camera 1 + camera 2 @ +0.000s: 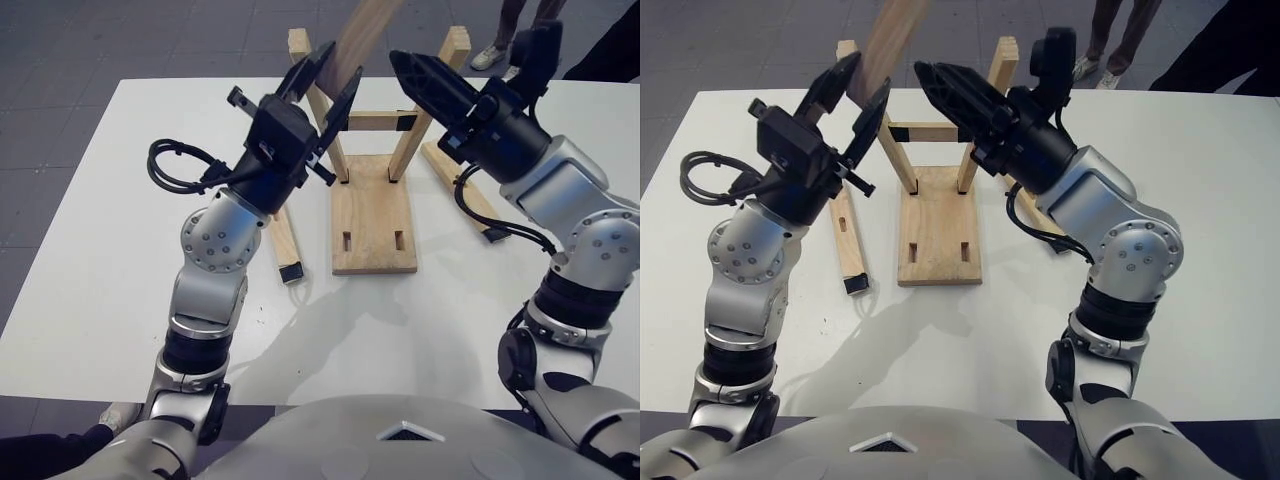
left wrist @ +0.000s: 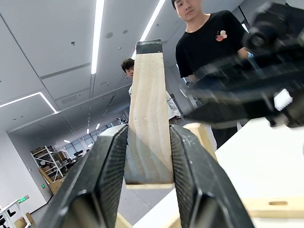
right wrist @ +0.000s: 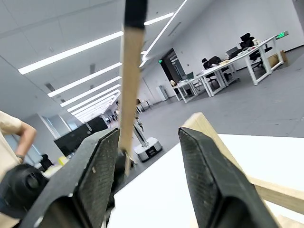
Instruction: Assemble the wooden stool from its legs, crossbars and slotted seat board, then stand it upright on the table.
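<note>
The slotted seat board [image 1: 373, 215] lies flat on the white table [image 1: 120, 230]. Two legs [image 1: 415, 130] stand in its far slots, joined by a crossbar [image 1: 380, 120]. My left gripper [image 1: 325, 80] is shut on a second wooden crossbar [image 1: 365, 35], held steeply upward above the frame's left side. In the left wrist view that crossbar [image 2: 148, 118] is clamped between both fingers [image 2: 109, 175]. Just to its right, over the first crossbar, my right gripper [image 1: 420, 75] hangs open, with nothing between its fingers [image 3: 99, 180].
One loose leg [image 1: 285, 245] lies on the table left of the seat board, partly under my left arm. Another loose piece [image 1: 465, 195] lies to the right, under my right arm. The near half of the table is bare.
</note>
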